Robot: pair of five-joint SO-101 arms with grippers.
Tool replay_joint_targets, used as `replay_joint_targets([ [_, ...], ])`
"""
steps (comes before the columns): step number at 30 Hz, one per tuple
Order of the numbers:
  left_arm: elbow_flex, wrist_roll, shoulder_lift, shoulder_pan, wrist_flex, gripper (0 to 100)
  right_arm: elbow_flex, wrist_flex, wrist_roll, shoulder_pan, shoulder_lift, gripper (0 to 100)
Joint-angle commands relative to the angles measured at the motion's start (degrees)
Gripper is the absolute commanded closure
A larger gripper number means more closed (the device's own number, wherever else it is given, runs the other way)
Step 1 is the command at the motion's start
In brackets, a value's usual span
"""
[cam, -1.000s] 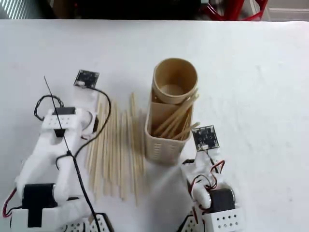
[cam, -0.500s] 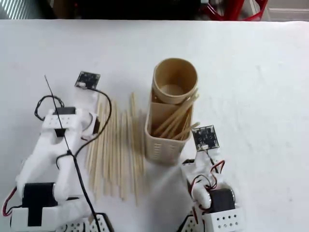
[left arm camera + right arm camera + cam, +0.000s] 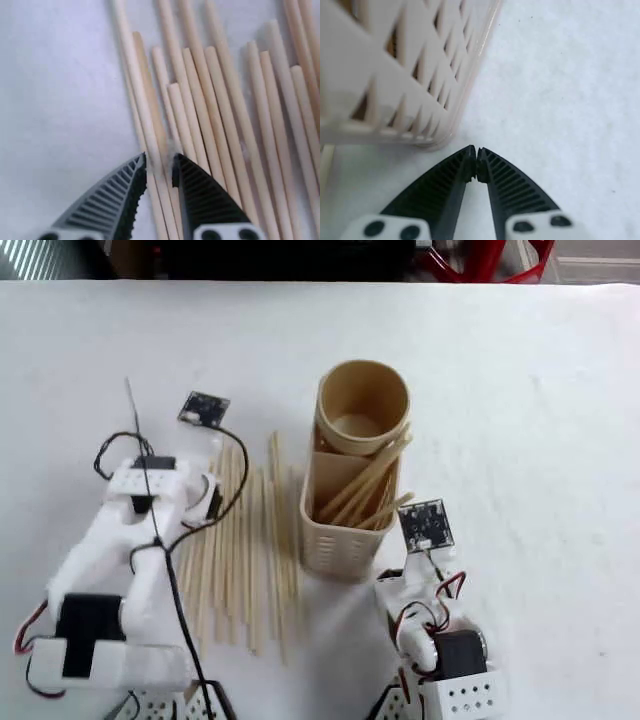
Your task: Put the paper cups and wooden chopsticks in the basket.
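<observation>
left fingers (image 3: 202, 200) narrow, straddling chopsticks (image 3: 200, 110) lying on desk (image 3: 520, 390), centre-left. right fingers (image 3: 512, 192) closed, empty, beside basket (image 3: 395, 75) at centre; cup (image 3: 362, 390) inside it.

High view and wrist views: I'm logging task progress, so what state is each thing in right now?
basket: upright on the table, partly filled.
paper cup: upright, in the basket's far end.
chopsticks in basket: leaning, tips past the rim.
loose chopsticks: lying flat on the table beside the basket.
left gripper: slightly open, tips straddling a loose chopstick.
right gripper: shut, empty, near the basket's corner.
</observation>
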Motion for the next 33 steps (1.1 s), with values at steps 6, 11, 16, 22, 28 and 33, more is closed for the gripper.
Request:
replay_joint_targets([
  [6,-5.10,-0.26,2.59,-0.75,2.55,90,0.53,0.22,0.09,-0.13,-0.13,97.9],
  [11,-5.10,-0.35,2.42,-0.75,2.55,97,0.53,0.22,0.09,-0.13,-0.13,97.9],
  [16,-5.54,-0.18,2.33,-0.75,2.55,98,0.53,0.22,0.09,0.04,-0.13,97.9],
  [22,-8.35,1.85,2.24,-0.75,5.27,98,0.53,0.22,0.09,0.13,-0.13,97.9],
  [28,-8.97,3.25,2.24,-0.40,5.98,98,0.53,0.22,0.09,0.22,-0.13,97.9],
  [33,-8.62,3.96,2.24,-0.31,4.84,98,0.53,0.22,0.09,0.22,-0.13,97.9],
])
